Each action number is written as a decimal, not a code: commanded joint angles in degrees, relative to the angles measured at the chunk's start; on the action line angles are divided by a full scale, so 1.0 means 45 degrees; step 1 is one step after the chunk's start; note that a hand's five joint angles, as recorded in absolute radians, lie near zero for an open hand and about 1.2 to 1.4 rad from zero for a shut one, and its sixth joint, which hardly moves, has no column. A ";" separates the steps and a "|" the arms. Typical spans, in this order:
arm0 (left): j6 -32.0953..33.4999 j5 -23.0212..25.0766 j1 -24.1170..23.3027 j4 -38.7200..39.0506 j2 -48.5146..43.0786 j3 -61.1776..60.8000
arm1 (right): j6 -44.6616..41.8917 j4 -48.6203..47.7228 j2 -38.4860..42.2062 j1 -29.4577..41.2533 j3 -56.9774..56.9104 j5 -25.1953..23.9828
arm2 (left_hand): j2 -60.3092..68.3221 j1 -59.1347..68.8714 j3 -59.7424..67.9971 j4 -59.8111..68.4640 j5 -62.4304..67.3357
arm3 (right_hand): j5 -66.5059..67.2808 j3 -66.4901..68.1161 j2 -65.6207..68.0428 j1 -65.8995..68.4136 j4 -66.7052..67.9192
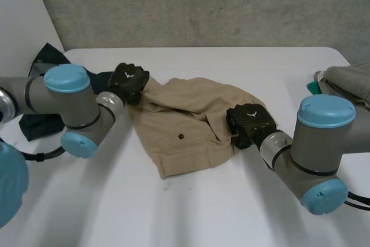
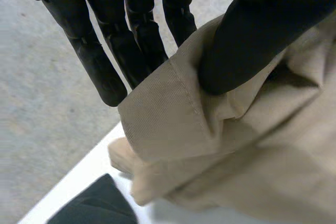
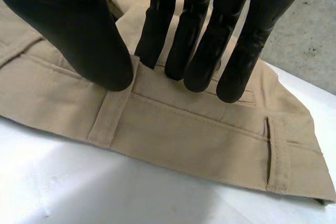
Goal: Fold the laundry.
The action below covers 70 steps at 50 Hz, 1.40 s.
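Head view, with both wrist views: shorts on table, held at two edges

1. Table (image 1: pixel 191 212): white, bare along its near side.
2. Right arm (image 1: pixel 315 143): comes in from the near right and ends at the shorts' right edge.
3. Left arm (image 1: pixel 63 105): comes in from the near left and ends at the shorts' far left corner.
4. Shorts (image 1: pixel 191 122): khaki, rumpled, lying mid-table between the two hands. A dark button (image 1: pixel 181 136) faces up near the middle.
5. Right hand (image 1: pixel 247 122): on the waistband. In the right wrist view the thumb (image 3: pixel 79 35) presses down beside a belt loop (image 3: pixel 277 153). The fingers (image 3: pixel 210 40) stand close behind a raised ridge of cloth and nip it against the thumb.
6. Left hand (image 1: pixel 128 82): in the left wrist view the thumb (image 2: pixel 252 40) lies on the front of a stitched hem. The straight fingers (image 2: pixel 105 61) sit behind it, and the cloth is pinched between them and lifted off the table.
7. Dark cloth (image 1: pixel 40 120): heaped at the table's left edge, beyond the left arm.
8. Grey cloth (image 1: pixel 350 82): at the far right edge, with a teal item (image 1: pixel 313 87) just beside it.
9. Wall (image 1: pixel 202 4): grey concrete behind the table.
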 commanded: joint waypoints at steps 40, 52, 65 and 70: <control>-0.2361 -0.0665 -0.0527 -0.0667 0.6910 -0.3778 | -0.1318 0.3057 -0.2715 -0.1855 -0.3477 -0.1218 | 0.2609 0.3298 0.2680 0.2550 0.3017 | 0.3684 0.3264 0.3144 0.5441 0.3243; -0.2088 -0.1425 0.0021 0.1794 0.2748 -0.1377 | -0.1377 0.0891 -0.0780 -0.1835 -0.3692 -0.0848 | 0.2609 0.3298 0.2680 0.2550 0.3017 | 0.3684 0.3264 0.3144 0.5441 0.3243; -0.1853 -0.2267 0.0432 0.2361 0.1438 0.0540 | -0.1396 -0.0577 -0.0681 -0.1699 -0.3576 -0.0398 | -1.2946 -1.2258 -1.2875 -1.3005 -1.2539 | -1.1872 -1.2291 -1.2411 -1.0114 -1.2313; -0.1814 -0.2188 0.0139 0.2322 0.1981 -0.1076 | -0.1435 0.0711 -0.1169 -0.1815 -0.2971 -0.0437 | -1.2946 -1.2258 -1.2875 -1.3005 -1.2539 | -1.1872 -1.2291 -1.2411 -1.0114 -1.2313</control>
